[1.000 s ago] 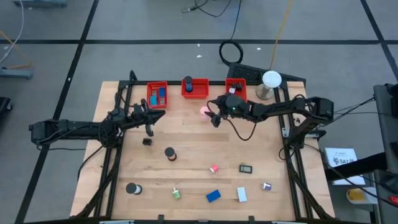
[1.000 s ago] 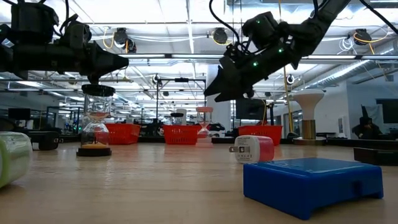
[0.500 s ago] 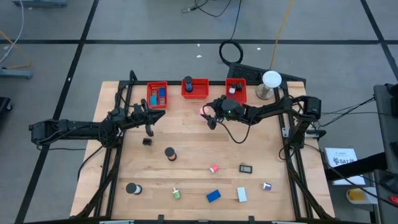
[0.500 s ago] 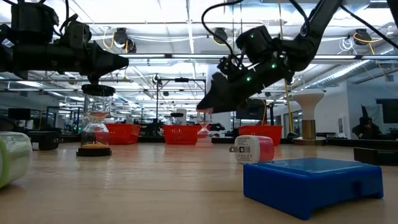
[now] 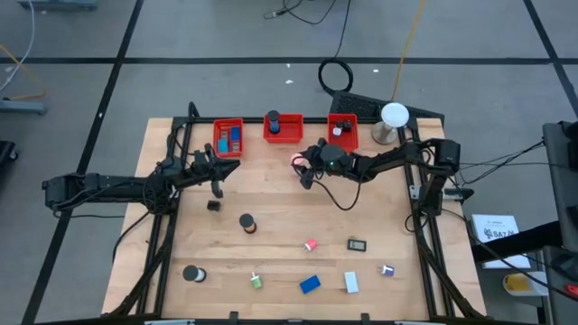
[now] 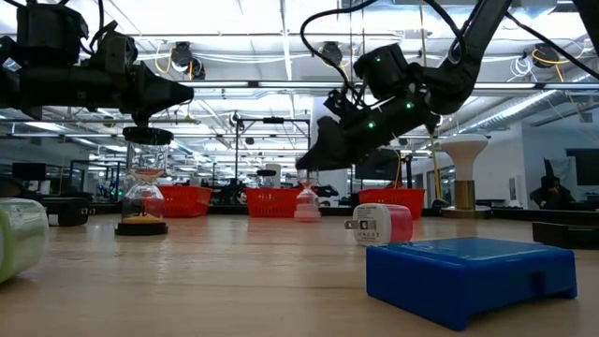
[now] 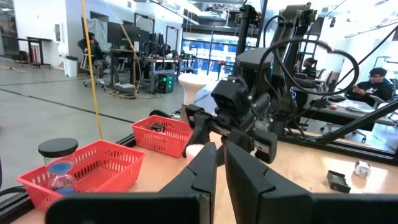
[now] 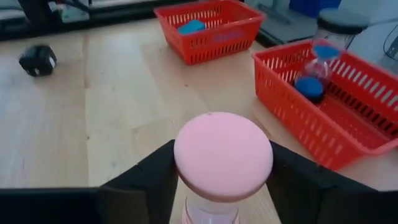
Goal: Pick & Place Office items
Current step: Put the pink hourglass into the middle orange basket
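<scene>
Right gripper (image 5: 301, 168) straddling a pink hourglass (image 8: 222, 163); left gripper (image 5: 218, 182) idle with fingers pressed together.

The right gripper's fingers (image 8: 146, 180) stand on either side of the hourglass's pink cap, close beside it; whether they press it cannot be told. The hourglass stands upright on the wooden table (image 5: 280, 226), just near of the middle red bin (image 5: 284, 129), which holds a blue-sand hourglass (image 8: 318, 62). The left bin (image 5: 228, 138) holds blue pieces. The left gripper hangs above the table on the left, near that bin. Toward the near edge lie a blue block (image 5: 310, 284), a pink-and-white charger (image 6: 380, 225), a green roll (image 6: 19, 248) and an orange-sand hourglass (image 6: 142, 183).
</scene>
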`<move>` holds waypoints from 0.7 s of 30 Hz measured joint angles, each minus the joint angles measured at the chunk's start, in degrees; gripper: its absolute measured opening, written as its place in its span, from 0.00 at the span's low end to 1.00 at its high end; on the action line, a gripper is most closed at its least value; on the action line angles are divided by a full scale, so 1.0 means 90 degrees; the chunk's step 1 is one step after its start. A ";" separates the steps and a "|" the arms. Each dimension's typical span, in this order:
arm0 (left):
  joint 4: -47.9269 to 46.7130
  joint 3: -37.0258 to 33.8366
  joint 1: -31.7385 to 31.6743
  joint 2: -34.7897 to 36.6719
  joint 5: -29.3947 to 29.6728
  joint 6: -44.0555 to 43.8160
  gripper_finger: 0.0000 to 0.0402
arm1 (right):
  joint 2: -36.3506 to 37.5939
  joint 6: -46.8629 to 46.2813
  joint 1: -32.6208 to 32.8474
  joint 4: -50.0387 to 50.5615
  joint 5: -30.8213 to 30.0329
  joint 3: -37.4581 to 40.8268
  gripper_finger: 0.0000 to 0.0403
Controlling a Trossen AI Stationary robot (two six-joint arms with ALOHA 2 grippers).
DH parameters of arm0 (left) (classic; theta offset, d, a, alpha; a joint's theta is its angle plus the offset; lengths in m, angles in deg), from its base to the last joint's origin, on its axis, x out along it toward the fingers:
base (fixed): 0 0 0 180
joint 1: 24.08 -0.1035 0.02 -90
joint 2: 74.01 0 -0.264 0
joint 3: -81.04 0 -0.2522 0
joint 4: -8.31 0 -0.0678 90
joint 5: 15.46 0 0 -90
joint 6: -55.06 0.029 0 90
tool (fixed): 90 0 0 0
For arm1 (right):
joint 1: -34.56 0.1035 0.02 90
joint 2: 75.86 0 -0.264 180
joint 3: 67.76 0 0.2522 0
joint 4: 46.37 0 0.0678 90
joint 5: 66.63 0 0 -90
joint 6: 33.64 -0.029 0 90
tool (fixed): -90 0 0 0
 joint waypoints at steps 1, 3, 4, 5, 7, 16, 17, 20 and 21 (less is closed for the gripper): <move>0.0001 0.0000 0.0000 0.0000 0.0000 0.0000 0.09 | 0.0006 0.0004 0.0000 -0.0057 -0.0002 -0.0006 0.47; 0.0000 0.0000 0.0000 0.0000 0.0000 0.0000 0.09 | 0.0090 0.0018 0.0000 0.0004 0.0026 -0.0019 0.47; 0.0000 0.0000 0.0000 0.0000 0.0000 0.0000 0.09 | 0.0163 0.0023 0.0000 0.0054 0.0091 -0.0019 0.47; 0.0001 0.0000 0.0000 0.0000 0.0000 0.0000 0.09 | 0.0209 0.0026 -0.0006 0.0047 0.0151 -0.0060 0.47; 0.0000 0.0000 0.0001 0.0000 -0.0002 0.0000 0.09 | 0.0344 0.0093 -0.0057 0.0075 0.0154 -0.0252 0.47; 0.0005 0.0000 0.0000 0.0000 0.0000 0.0000 0.09 | 0.0311 0.0886 -0.0874 0.1616 0.0166 -0.2226 0.47; 0.0000 0.0000 0.0000 0.0000 -0.0002 0.0000 0.09 | 0.0197 0.0928 -0.0997 0.1625 0.0234 -0.2430 0.47; -0.0007 0.0000 0.0000 0.0000 -0.0007 0.0000 0.09 | -0.0128 0.0839 -0.1352 0.1729 0.0778 -0.2698 0.47; -0.0010 0.0000 0.0000 0.0000 -0.0007 0.0002 0.09 | -0.0251 0.0835 -0.1442 0.1699 0.0811 -0.2755 0.47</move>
